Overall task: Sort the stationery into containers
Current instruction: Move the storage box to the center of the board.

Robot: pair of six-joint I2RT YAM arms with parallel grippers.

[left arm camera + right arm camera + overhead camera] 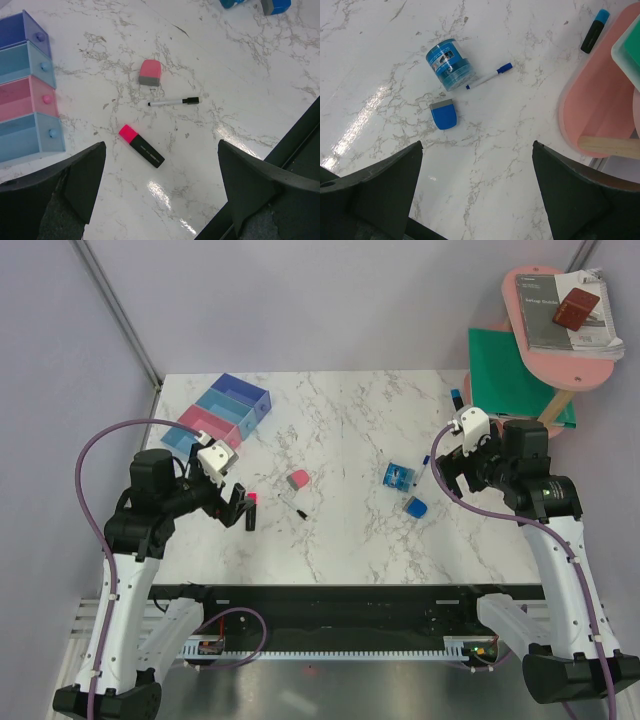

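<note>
The containers (225, 410), four joined bins in purple-blue, light blue, pink and light blue, stand at the table's far left (30, 95). A pink-grey eraser (297, 479), a thin black-capped white pen (292, 506) and a pink-tipped black marker (251, 510) lie left of centre. My left gripper (232, 505) hovers open well above that marker (141, 146), with the pen (173, 101) and eraser (150, 73) beyond it. My right gripper (450, 465) hangs open and holds nothing. Ahead of it lie a blue eraser (443, 113), a round blue tub (448, 64) and a blue-capped white marker (489, 76).
A blue-tipped black marker (594, 31) lies by the foot of the pink round shelf (560, 340), which carries books. A green folder (510, 375) lies on the shelf's lower tier at the far right. The table's front edge (330, 586) runs nearer to me than both grippers.
</note>
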